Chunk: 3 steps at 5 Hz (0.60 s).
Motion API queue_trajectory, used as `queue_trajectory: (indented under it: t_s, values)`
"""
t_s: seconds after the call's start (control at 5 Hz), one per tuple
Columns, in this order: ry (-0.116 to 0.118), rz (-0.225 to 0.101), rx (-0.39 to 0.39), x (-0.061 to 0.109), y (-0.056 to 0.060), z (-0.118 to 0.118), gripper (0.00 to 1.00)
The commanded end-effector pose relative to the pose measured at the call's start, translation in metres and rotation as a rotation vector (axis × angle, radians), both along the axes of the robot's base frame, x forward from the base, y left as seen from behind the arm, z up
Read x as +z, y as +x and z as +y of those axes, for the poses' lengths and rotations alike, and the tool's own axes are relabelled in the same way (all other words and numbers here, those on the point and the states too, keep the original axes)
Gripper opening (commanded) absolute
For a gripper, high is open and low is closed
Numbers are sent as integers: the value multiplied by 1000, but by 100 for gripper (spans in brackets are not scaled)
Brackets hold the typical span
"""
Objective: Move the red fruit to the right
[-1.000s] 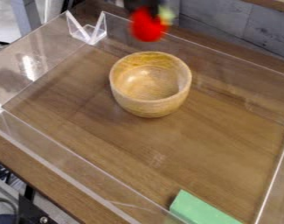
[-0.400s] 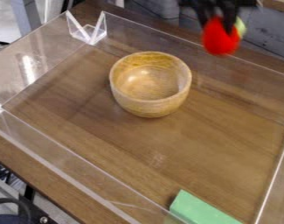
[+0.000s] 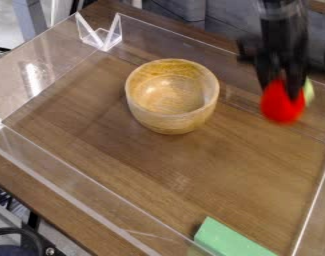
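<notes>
The red fruit, small, bright red and roundish with a bit of green at its right side, hangs above the wooden tabletop to the right of the wooden bowl. My gripper comes down from the top right, blurred with motion, and its dark fingers are shut on the top of the fruit. The fruit is clear of the bowl, roughly level with its rim in the picture.
A clear acrylic wall rings the wooden table. A flat green block lies at the front right corner. A small clear stand sits at the back left.
The gripper has carried the red fruit from above the back of the bowl rightward and downward, to the right side of the bowl. The bowl and green block have not moved.
</notes>
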State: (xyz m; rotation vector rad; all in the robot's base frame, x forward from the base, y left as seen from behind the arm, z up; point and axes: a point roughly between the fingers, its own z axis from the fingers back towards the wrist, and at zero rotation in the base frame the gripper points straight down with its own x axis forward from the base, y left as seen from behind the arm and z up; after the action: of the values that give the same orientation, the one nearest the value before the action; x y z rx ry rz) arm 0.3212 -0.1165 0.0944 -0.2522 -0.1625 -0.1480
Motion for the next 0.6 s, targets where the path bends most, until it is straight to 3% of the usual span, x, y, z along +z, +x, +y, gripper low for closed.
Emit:
queue_trajectory:
  t_s: [0.0, 0.2, 0.4]
  values:
    - [5, -28, -1, -8, -4, -13, 0]
    - [19, -20, 3, -25, -15, -20, 0]
    - [48, -18, 29, -35, -14, -26, 0]
